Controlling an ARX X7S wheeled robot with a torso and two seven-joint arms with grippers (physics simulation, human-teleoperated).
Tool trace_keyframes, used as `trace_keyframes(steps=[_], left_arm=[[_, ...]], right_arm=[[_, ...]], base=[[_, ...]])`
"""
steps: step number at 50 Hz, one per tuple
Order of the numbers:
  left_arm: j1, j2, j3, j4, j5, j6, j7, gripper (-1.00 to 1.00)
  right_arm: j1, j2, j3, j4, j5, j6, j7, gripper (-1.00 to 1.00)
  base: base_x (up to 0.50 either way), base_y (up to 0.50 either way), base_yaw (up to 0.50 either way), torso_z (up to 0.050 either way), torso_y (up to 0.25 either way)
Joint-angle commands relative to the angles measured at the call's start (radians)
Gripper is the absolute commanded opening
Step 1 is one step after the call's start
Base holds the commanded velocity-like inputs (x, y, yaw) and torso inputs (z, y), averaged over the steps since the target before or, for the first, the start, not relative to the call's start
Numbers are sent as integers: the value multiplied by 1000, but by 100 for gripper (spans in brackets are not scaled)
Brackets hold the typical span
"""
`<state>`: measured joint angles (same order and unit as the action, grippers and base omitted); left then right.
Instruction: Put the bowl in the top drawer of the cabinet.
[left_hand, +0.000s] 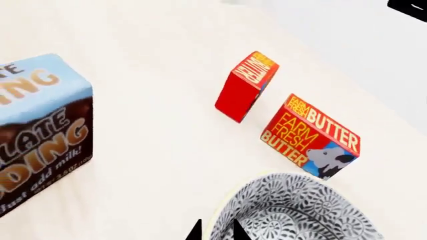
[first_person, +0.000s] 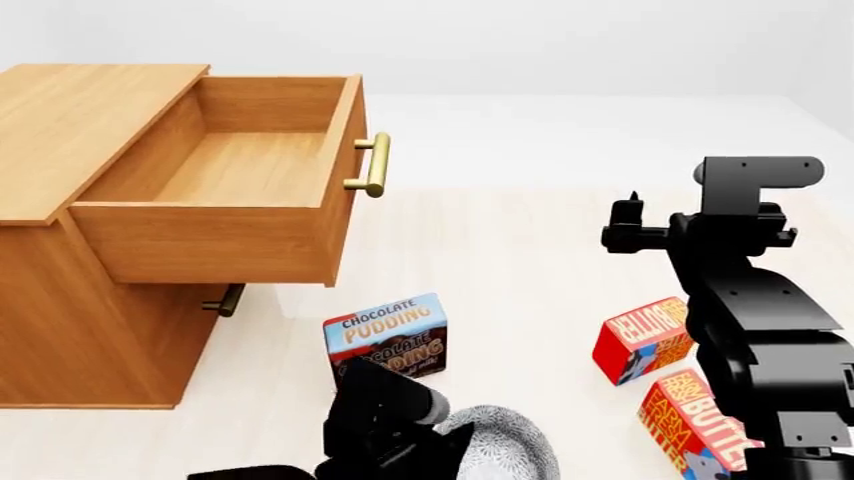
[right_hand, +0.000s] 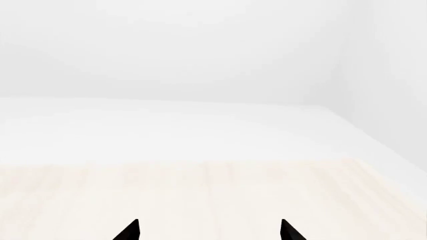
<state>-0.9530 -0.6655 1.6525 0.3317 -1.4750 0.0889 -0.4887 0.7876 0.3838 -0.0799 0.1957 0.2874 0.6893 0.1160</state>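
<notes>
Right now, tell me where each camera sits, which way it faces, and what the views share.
Head: high on the robot, looking forward and down at the cabinet with its open top drawer; both arms show.
Left wrist: near the left gripper, facing the bowl and boxes; only fingertips show.
Right wrist: near the right gripper, facing bare floor and wall; only fingertips show.
Shared: head and left wrist both see the bowl, pudding box and butter box.

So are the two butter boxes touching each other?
Apart. The left wrist view shows bare floor between the smaller red box and the Farm Fresh butter box.
</notes>
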Motion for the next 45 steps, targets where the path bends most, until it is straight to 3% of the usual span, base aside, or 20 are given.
trace_keyframes(steps=[1,16,26,45], left_arm=[[-80,-125,-83,146,-31,42,-37,-100],[-217,-196,-157,161,-118,1,-83,-100],[-295,-209,-190,137,-188,-41,-120,-100],[-455,-202,-279,21,-435,-126,-113,-100]], right_arm=[[-4,4,2,-13,6,6,2,100],[-25,-7,13,-62,29,14,4,100],[-108,-22,-10,-224,63,21,-11,100],[-202,-39,-146,-211,-73,-165,21,100]], base=[[0,0,0,0,0],[0,0,0,0,0],[0,0,0,0,0],[0,0,0,0,0]])
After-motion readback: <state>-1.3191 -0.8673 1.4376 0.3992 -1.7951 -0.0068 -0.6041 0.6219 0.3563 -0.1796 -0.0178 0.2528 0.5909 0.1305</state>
